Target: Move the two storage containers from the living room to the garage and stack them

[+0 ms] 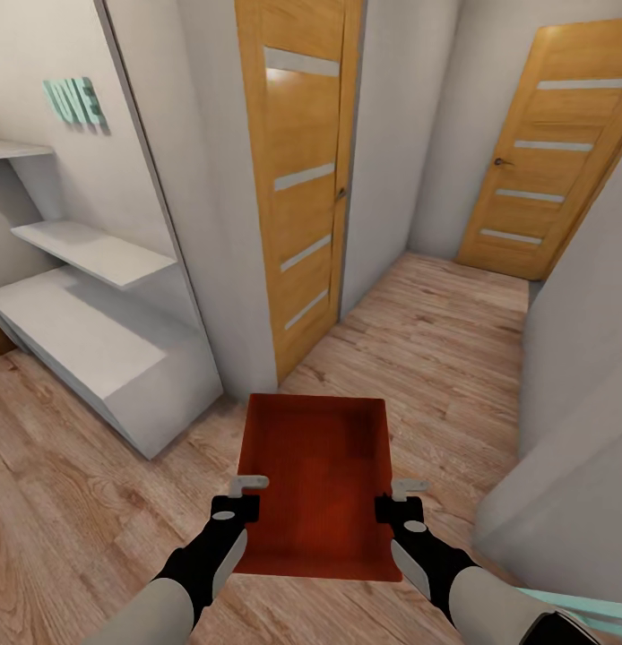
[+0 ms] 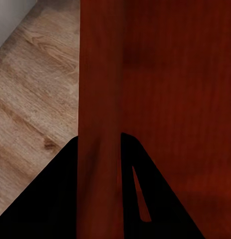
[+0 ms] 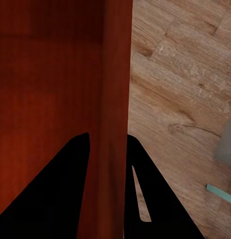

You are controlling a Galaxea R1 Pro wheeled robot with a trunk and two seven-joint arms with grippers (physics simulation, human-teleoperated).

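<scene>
Container [image 1: 315,475] between both end effectors.

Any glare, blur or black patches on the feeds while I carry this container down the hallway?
Head view: soft but readable, with a bright glare patch on the near door's top glass strip; the container is unevenly lit, darker toward its far right corner. Left wrist view: the fingers render as flat black silhouettes astride the container's wall; the floor grain is blurred. Right wrist view: the same black fingers, the floor slightly sharper.

Matt orange-red container [image 1: 315,479]; grained wood-plank floor [image 1: 436,340]; glossy wood doors [image 1: 298,170]; smooth white shelves [image 1: 96,251].
</scene>
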